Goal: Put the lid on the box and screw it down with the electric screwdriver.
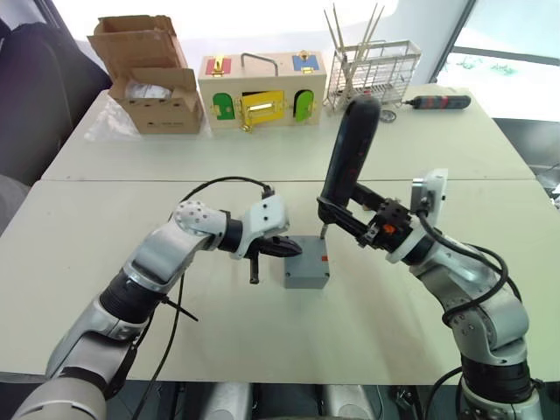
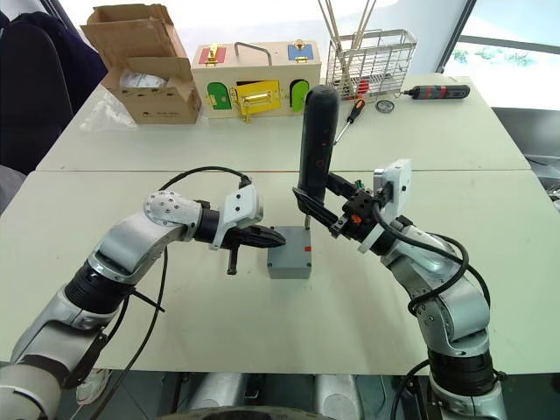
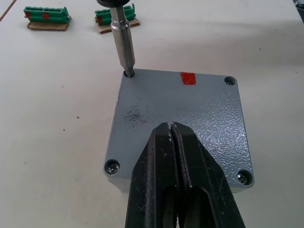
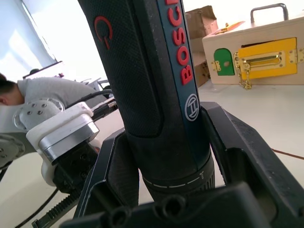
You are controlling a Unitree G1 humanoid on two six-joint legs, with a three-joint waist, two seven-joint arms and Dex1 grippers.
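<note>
White table (image 1: 262, 341): box (image 1: 305, 274) with lid (image 3: 185, 121) seated. Left gripper (image 3: 178, 156), fingers pressed together, bears on the lid just ahead of its tips, likely steadying it. Right gripper (image 1: 350, 214) clamps electric screwdriver (image 1: 348, 149) upright, bit in a corner hole.

Both arms are silver-grey metal with black joint bands and loose black cables. White housings sit at the wrists. The left gripper (image 3: 176, 156) and right gripper (image 2: 317, 213) have black fingers. A perforated silver dome caps the left elbow.
</note>
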